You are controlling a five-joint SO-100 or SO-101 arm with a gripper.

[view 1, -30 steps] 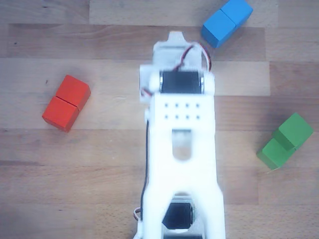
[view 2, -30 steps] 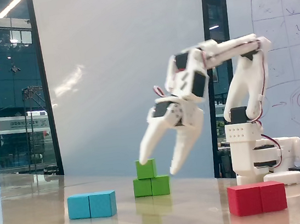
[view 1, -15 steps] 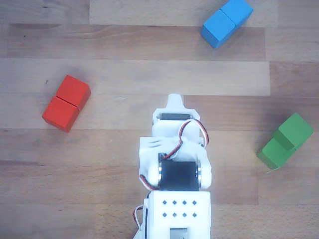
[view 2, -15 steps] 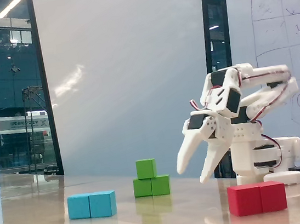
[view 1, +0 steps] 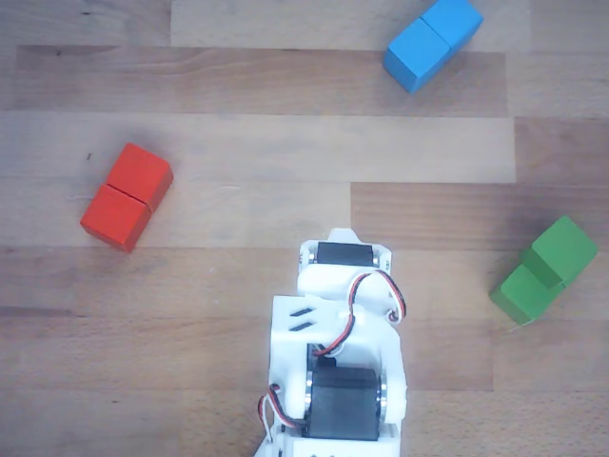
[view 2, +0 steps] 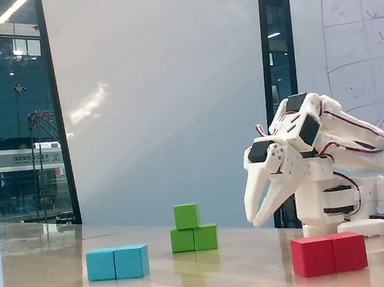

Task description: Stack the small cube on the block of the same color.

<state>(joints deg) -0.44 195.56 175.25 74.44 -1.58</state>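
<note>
Arm: your white plastic arm sat folded low over its base.
Gripper [view 2: 262,220]: fingers closed, empty, pointing down.
Small cube [view 2: 187,215]: matte green, atop the block [view 2: 195,239], near the tabletop's [view 1: 238,114] right edge in the other view.

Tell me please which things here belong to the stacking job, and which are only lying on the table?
Belong to the job:
- small green cube, already sitting on the long green block
- long green block
- gripper, empty, jaws closed, drawn in near the arm's base

Just lying about:
- long blue block
- long red block
</note>
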